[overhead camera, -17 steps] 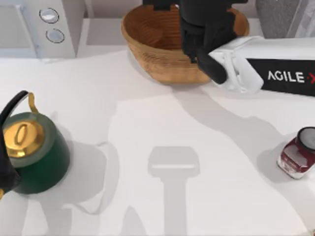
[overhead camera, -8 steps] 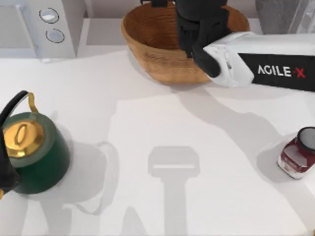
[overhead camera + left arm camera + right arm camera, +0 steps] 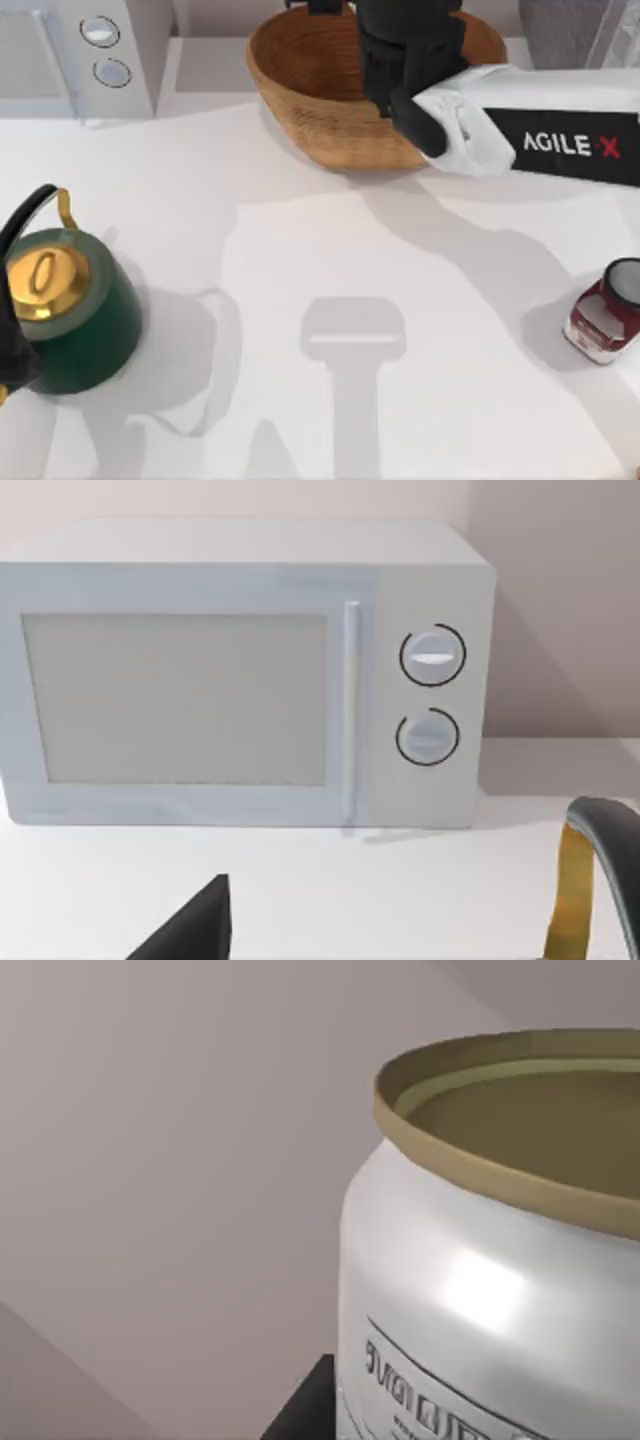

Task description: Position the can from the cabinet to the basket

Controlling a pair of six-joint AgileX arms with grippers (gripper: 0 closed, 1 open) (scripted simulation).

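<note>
can [image 3: 480, 1260]: silver, with a dull gold rim and dark lettering low on its side; seen up close from the right wrist, so carried right at the right gripper; by judgement held above the basket's hollow, not yet lying in it.
right gripper [image 3: 405, 60]: black, hanging over the basket's right half with the wrist roughly level; clenched on the can, judging by how near the can sits to the wrist camera; fingertips themselves not made out.
basket [image 3: 300, 60]: woven, tan, wide and bowl-shaped; open mouth facing up, hence the approach from above; nearer wall bare below the gripper.
reason for the hold: can kept high over the basket's middle rather than its rim, probably so a release drops it inside and not onto the table.
step in hand: likely the last lowering or letting go; most of the task looks done.
risk: round can may roll on the ribbed floor once freed.
cabinet [image 3: 560, 30]: grey speckled corner, just right of the basket.
white arm [image 3: 540, 140]: lying across from the basket's right side.
red jar [image 3: 603, 315]: well apart from the basket, down and to its right.
green kettle [image 3: 65, 300]: far left of the basket.
microwave [image 3: 250, 680]: left of the basket; faced by the left wrist camera.
left gripper [image 3: 190, 935]: parked by the kettle, finger state impossible to tell.
</note>
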